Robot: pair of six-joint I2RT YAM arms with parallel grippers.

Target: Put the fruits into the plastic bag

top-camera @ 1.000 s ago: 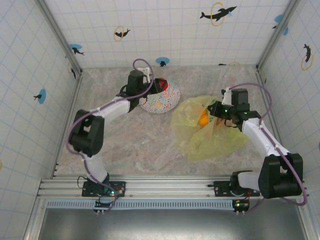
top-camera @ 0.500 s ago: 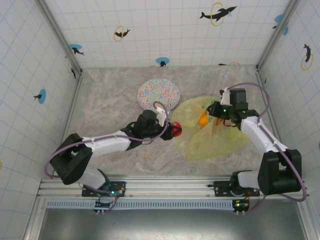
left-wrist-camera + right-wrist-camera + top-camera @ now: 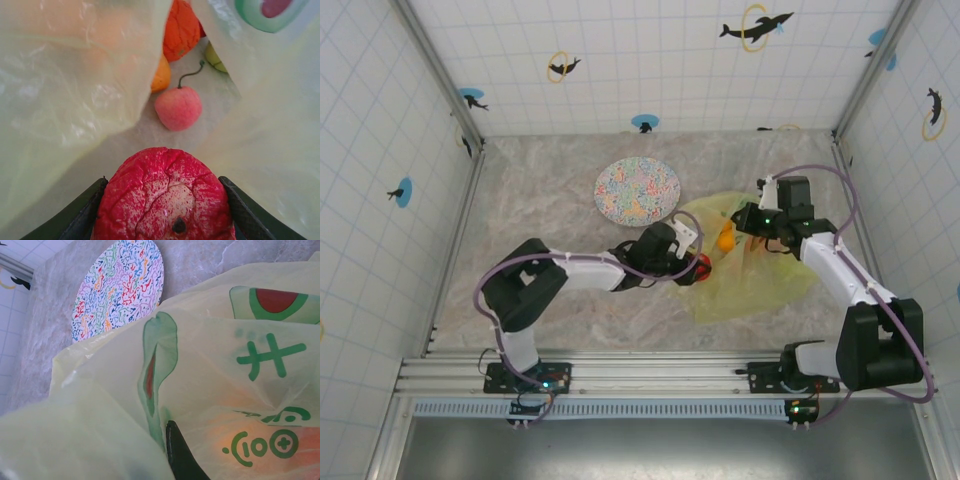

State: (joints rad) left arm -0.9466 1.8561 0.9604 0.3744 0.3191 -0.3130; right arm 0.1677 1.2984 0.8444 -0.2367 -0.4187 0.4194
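1. Left gripper [image 3: 698, 267] is clamped on a speckled red fruit [image 3: 162, 195], fingers spread around it, at the plastic bag's [image 3: 760, 285] 9 o'clock edge.
2. Inside the crinkly, translucent yellow-green bag lie a pink fruit [image 3: 178, 107], two oranges [image 3: 182, 30] and part of a pear [image 3: 215, 56].
3. Left arm [image 3: 590, 272] stretches low toward 3 o'clock.
4. Right gripper [image 3: 757, 220], fingers together, pinches the bag's rim at 12 o'clock.
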